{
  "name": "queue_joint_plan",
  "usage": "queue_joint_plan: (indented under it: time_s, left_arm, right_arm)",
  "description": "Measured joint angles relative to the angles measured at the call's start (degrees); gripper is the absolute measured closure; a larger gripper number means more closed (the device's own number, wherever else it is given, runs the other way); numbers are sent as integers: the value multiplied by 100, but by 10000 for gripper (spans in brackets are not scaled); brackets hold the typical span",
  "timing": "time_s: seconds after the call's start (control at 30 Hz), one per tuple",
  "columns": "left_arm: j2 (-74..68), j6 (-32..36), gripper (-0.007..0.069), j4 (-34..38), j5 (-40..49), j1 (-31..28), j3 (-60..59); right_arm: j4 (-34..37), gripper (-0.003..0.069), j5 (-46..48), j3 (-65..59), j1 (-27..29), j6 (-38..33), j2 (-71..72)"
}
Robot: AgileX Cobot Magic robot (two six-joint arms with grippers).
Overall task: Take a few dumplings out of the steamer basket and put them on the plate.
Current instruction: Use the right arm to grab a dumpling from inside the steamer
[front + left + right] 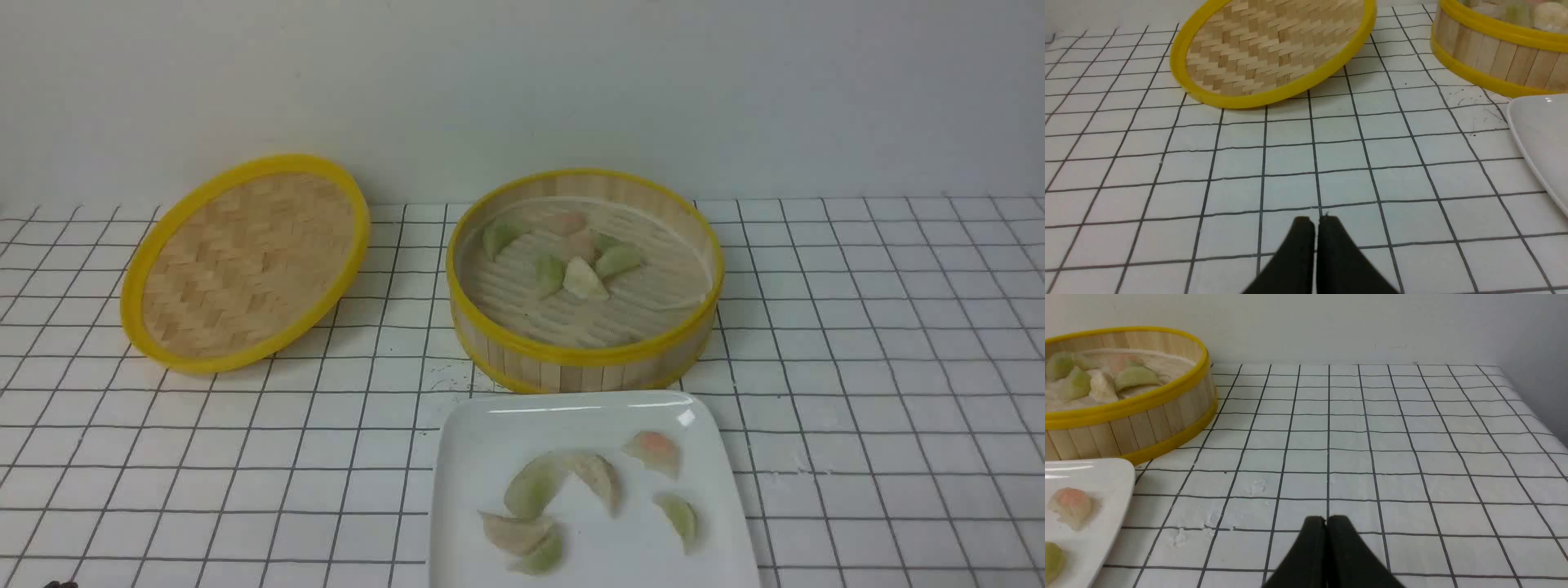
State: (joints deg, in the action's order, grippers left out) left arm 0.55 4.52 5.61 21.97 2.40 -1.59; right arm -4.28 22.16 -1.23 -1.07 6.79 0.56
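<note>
The steamer basket (584,359) stands at the middle back with several dumplings (584,278) clustered on its slatted floor. The white plate (465,457) lies just in front of it and holds several dumplings (532,486), green, pinkish and beige. The basket (1490,53) and a plate edge (1535,134) show in the left wrist view, and the basket (1147,416) and plate (1106,498) in the right wrist view. My left gripper (1315,220) is shut and empty over bare cloth, left of the plate. My right gripper (1327,519) is shut and empty over bare cloth, right of the plate.
The shallow woven lid (245,261) with a yellow rim leans tilted at the back left. A white gridded cloth (882,343) covers the table. A wall stands close behind. White crumbs (1208,518) lie on the cloth near the plate. The table's right edge (1535,412) shows.
</note>
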Motion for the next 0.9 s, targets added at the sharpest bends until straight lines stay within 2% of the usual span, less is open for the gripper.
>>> queue_joint_plan:
  time_s: [0.73, 0.83, 0.87, 0.9]
  left_arm:
    - [0, 0, 631, 0, 0, 0, 0]
    - [0, 0, 631, 0, 0, 0, 0]
    - [0, 0, 631, 0, 0, 0, 0]
    - [0, 0, 631, 0, 0, 0, 0]
  right_arm:
    - [39, 673, -78, 0, 0, 63, 0]
    - [827, 673, -883, -47, 0, 527, 0]
    - [827, 673, -949, -47, 0, 527, 0]
    - [1363, 673, -1493, -47, 0, 826, 0]
